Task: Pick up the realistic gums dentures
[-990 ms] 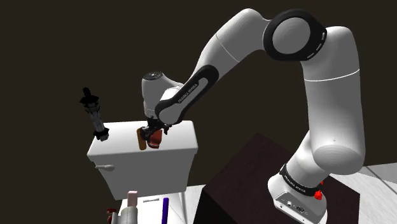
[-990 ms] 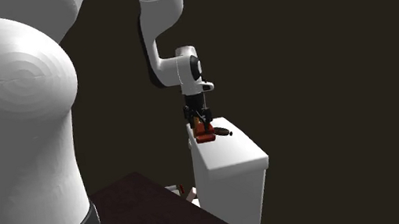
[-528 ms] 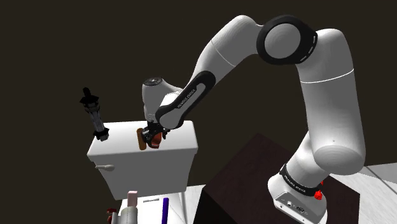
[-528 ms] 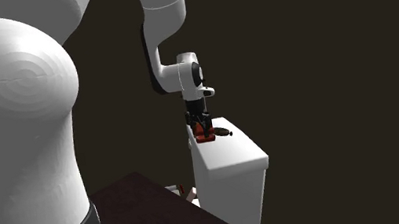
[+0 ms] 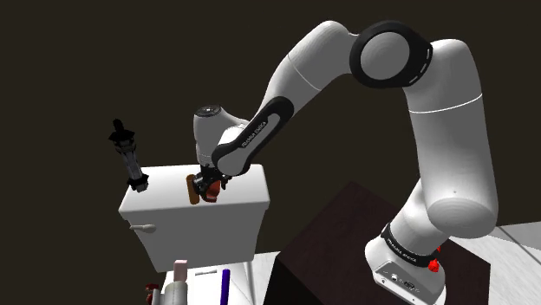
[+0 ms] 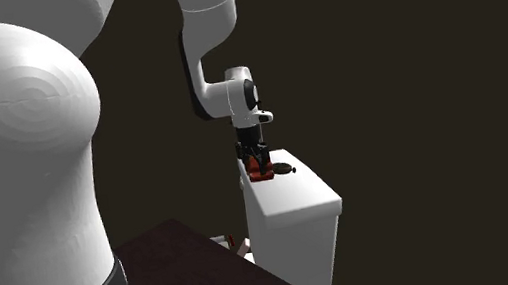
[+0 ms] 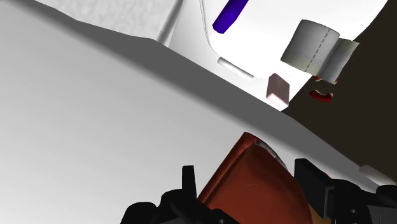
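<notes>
Red-brown, glossy dentures (image 7: 254,191) lie on the flat lid of the white toilet tank (image 5: 160,204). The black two-finger tool (image 5: 206,184) dipped lower a second ago and now hangs motionless, seemingly clamped on their two sides. I'd judge the lift comes next.
</notes>
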{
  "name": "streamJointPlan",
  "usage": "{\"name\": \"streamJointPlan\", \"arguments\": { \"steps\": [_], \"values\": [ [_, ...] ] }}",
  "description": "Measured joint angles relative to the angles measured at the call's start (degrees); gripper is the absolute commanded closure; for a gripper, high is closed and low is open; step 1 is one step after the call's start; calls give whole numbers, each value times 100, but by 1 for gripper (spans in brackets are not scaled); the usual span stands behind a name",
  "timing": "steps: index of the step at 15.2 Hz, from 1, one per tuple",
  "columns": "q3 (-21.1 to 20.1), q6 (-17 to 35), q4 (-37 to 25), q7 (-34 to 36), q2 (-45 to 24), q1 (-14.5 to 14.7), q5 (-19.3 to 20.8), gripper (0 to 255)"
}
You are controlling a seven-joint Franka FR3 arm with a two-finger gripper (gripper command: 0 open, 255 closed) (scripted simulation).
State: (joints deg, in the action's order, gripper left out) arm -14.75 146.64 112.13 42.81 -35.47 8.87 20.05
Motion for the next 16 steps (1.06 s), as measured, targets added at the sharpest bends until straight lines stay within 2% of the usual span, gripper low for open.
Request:
{"name": "streamJointPlan", "arguments": {
  "steps": [16],
  "values": [
    [-315,-753,105,-300,866,-238,-403,255]
  ]
}}
